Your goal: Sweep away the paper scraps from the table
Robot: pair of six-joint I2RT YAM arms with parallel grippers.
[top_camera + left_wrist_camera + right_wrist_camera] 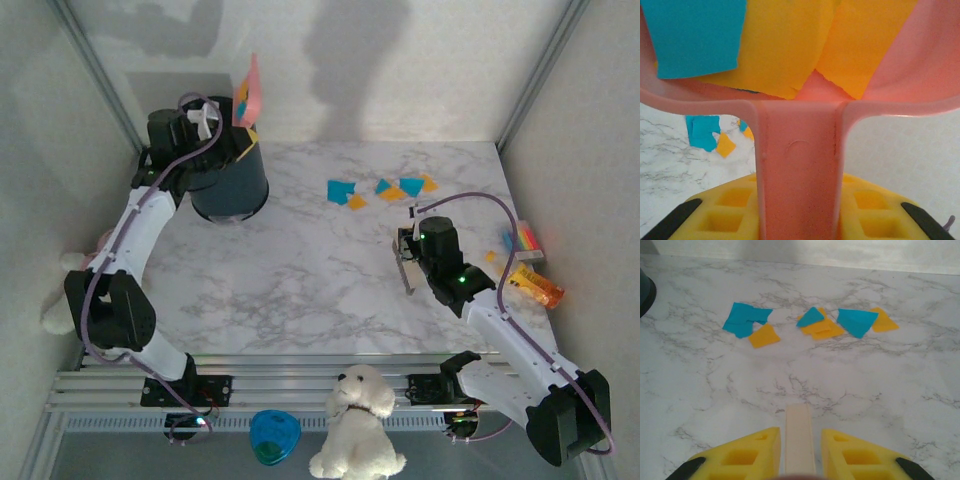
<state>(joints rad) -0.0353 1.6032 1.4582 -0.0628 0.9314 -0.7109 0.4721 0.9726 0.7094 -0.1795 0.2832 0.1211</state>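
Observation:
My left gripper [800, 205] is shut on the handle of a pink dustpan [800, 165]. It holds the pan tilted up at the back left [247, 92], over a dark bin [230, 185]. Orange-yellow and teal paper scraps [780, 45] lie inside the pan. More paper scraps [380, 188] are spread on the marble table [300, 270] at the far middle, ahead of my right gripper [800, 440]. That gripper [406, 260] is shut on a cream flat handle [800, 432], well above the table, a short way short of the scraps [810, 325].
A striped block [524, 243] and an orange-yellow toy [537, 286] lie by the table's right edge. A white plush dog [358, 420] and a blue object [274, 435] sit in front of the metal rail. Walls close in the back and sides.

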